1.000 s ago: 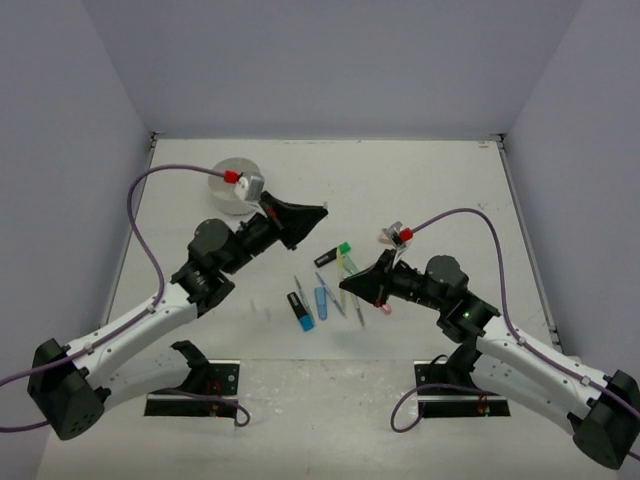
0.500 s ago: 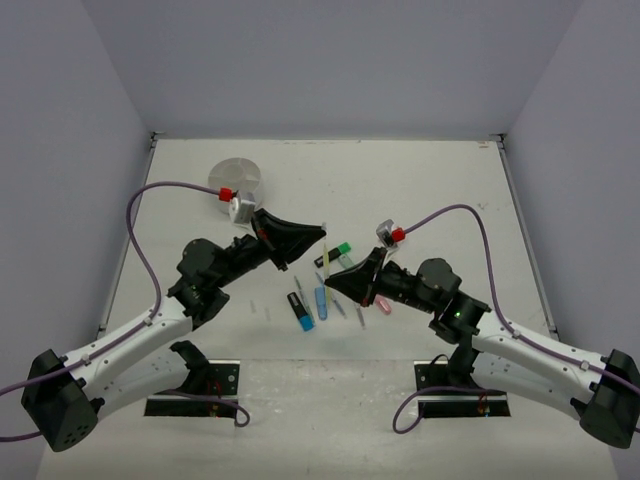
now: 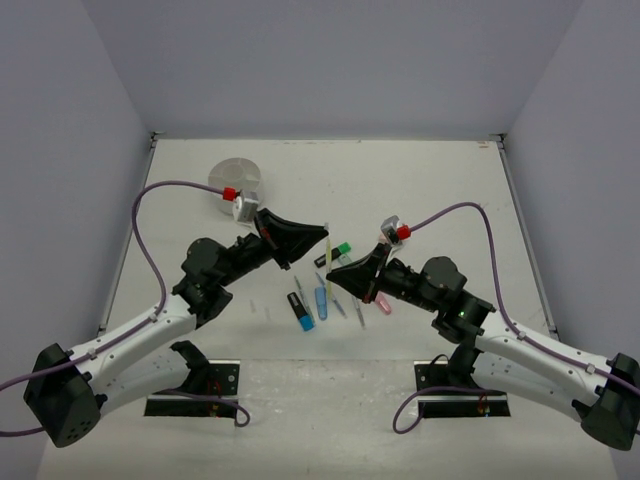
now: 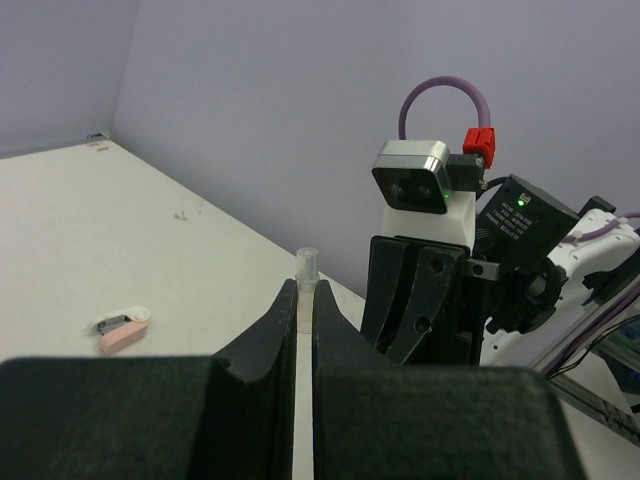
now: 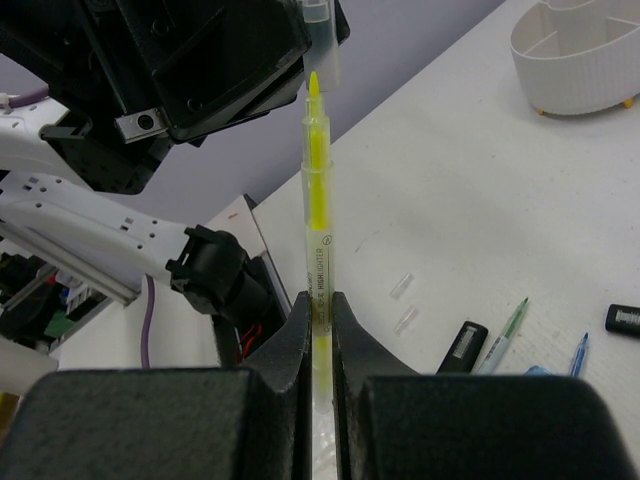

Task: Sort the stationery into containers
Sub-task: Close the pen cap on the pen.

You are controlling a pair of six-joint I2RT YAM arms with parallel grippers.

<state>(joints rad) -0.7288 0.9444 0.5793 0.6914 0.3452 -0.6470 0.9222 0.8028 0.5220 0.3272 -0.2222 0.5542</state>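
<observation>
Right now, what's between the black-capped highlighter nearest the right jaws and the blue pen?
A thin green-tipped pen lies between the black-capped highlighter and the blue pen, shown in the right wrist view.

Your left arm (image 3: pixel 130 332): stretched from its base toward the yellow pen (image 5: pixel 316 200) | your left gripper (image 4: pixel 305 300): pinched tight on the clear cap (image 4: pixel 306 265) just off the pen's tip | your right arm (image 3: pixel 540 355): reaching in from the pen's other side | your right gripper (image 5: pixel 318 305): clamped on the pen's barrel, nose to nose with the left.
</observation>
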